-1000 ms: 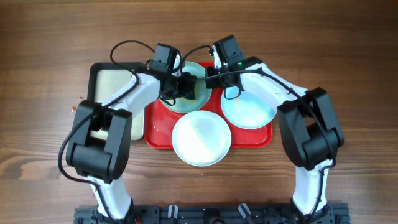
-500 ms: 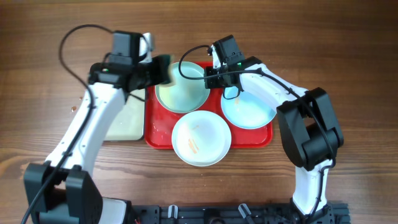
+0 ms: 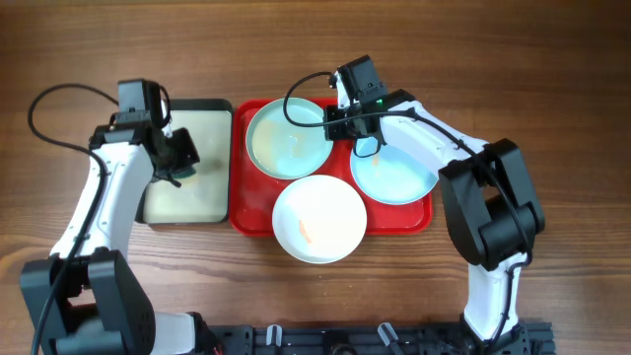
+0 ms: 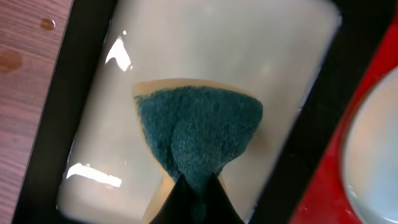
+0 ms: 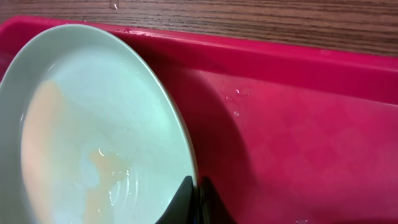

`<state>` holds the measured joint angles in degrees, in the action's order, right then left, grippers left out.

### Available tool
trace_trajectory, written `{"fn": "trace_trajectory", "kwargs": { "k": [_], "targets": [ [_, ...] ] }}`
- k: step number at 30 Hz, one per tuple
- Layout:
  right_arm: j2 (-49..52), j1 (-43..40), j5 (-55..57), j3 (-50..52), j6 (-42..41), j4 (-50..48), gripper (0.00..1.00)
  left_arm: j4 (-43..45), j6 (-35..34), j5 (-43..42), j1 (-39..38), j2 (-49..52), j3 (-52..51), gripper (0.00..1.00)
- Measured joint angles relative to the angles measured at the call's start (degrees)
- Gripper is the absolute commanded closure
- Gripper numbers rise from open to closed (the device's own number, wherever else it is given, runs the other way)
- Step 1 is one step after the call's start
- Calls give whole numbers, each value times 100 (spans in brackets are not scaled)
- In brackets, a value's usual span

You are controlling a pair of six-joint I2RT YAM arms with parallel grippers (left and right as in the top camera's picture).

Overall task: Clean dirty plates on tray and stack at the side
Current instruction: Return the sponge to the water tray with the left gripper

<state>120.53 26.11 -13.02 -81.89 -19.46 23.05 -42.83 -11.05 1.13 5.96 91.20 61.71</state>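
Note:
Three plates lie on the red tray [image 3: 248,213]: a light-blue plate [image 3: 289,140] at the back left, another light-blue plate [image 3: 394,174] on the right, and a white plate [image 3: 318,219] in front with an orange smear. My right gripper [image 3: 335,122] is shut on the right rim of the back-left plate [image 5: 93,130], which holds orange-tinged liquid; a dark shadow lies under that rim. My left gripper [image 4: 199,182] is shut on a teal and yellow sponge [image 4: 199,134] over the small dark-rimmed tray [image 4: 43,143], left of the red tray.
The dark-rimmed tray [image 3: 189,105] with its pale inside sits against the red tray's left edge. Bare wooden table surrounds both trays, with a few water drops [image 4: 46,23] beside the small tray. The red tray's rim [image 5: 298,53] runs behind the held plate.
My left arm has swung left with the sponge, from the back-left plate to over the dark-rimmed tray. The right arm has stayed put on the plate's rim.

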Motion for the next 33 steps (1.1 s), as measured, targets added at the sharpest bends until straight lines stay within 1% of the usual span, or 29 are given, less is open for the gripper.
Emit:
{"fn": "trace_trajectory", "kwargs": {
  "k": [2, 6, 7, 8, 10, 12, 18, 20, 22, 24, 26, 28, 29, 32, 33],
  "targets": [
    [0, 0, 0, 0, 0, 0, 96, 391, 146, 33, 2, 7, -282, 96],
    [0, 0, 0, 0, 0, 0, 95, 562, 385, 59, 0, 11, -660, 96],
    [0, 0, 0, 0, 0, 2, 83, 575, 422, 59, 0, 11, -691, 96],
    [0, 0, 0, 0, 0, 0, 76, 612, 463, 59, 0, 11, -708, 96],
    [0, 0, -2, 0, 28, 0, 67, 647, 485, 59, 0, 11, -708, 96],
    [0, 0, 17, 0, 20, -2, 65, 640, 501, 59, 0, 11, -708, 96],
    [0, 0, 153, 0, 2, 0, 65, 616, 503, 59, 0, 11, -708, 96],
    [0, 0, 173, 0, 4, -11, 67, 592, 503, 59, 0, 11, -708, 96],
    [0, 0, 175, 13, 2, -127, 72, 592, 503, 59, 0, 11, -708, 96],
    [0, 0, 195, 50, 2, -262, 84, 592, 503, 59, 0, 11, -708, 96],
    [0, 0, 208, 90, -26, -284, 94, 588, 503, 59, 0, 11, -708, 96],
    [0, 0, 223, 111, 2, -282, 95, 575, 503, 59, 0, 11, -708, 96],
    [0, 0, 221, 114, -15, -284, 94, 577, 503, 59, 0, 11, -708, 96],
    [0, 0, 221, 114, -4, -295, 85, 575, 503, 59, 0, 11, -708, 96],
    [0, 0, 227, 114, 9, -295, 85, 577, 503, 59, 0, 11, -708, 96]
  ]
}}
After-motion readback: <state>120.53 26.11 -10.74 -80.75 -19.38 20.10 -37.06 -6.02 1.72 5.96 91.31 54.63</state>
